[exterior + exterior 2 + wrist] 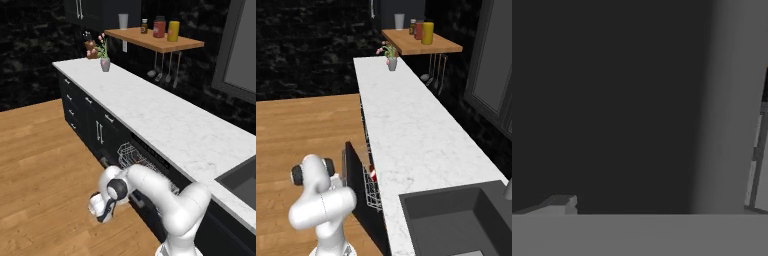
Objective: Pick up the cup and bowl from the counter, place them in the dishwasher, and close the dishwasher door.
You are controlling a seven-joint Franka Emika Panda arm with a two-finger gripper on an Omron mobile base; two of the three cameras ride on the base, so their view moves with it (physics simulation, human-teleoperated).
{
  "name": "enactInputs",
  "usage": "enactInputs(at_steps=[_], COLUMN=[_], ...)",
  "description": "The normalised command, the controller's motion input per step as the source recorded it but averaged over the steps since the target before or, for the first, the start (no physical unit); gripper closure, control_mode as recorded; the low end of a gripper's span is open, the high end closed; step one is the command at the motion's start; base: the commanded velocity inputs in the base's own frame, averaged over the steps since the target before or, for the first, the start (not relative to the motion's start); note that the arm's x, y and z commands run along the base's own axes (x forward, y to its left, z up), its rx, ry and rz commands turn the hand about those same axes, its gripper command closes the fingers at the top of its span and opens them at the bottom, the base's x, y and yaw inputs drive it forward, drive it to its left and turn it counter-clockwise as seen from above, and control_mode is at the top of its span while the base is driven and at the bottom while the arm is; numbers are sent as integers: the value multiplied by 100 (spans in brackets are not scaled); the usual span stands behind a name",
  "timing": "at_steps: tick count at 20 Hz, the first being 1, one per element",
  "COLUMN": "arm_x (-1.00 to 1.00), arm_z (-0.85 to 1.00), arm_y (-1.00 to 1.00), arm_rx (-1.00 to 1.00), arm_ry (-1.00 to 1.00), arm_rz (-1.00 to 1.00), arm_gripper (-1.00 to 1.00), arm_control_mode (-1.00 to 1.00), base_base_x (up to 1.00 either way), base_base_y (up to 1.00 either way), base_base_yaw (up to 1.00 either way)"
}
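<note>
Now: counter [406, 125] bare of dishes. Cup [373, 175] sits in the dishwasher [370, 187] rack below the counter edge; bowl not discernible. Gripper [103, 212] low beside the half-raised dishwasher door [358, 192], jaws wide, holding nothing. Door-closing remains.

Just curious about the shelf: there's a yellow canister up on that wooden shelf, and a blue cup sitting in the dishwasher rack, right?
Not quite. The cup in the dishwasher rack is red, not blue, as the right base view shows. The yellow canister does stand on the wooden shelf.
</note>
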Motion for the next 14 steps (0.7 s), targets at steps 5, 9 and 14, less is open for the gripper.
enactInputs(at_steps=[5, 9, 14], arm_x=[42, 44, 49], arm_z=[3, 0, 0], arm_y=[-100, -100, -100], arm_rx=[-13, -12, -8], arm_ry=[-5, -7, -9], arm_rz=[-16, -13, -8], arm_gripper=[-100, -100, -100], arm_control_mode=[-100, -100, -100], base_base_x=[0, 0, 0], base_base_y=[0, 0, 0], base_base_yaw=[0, 0, 0])
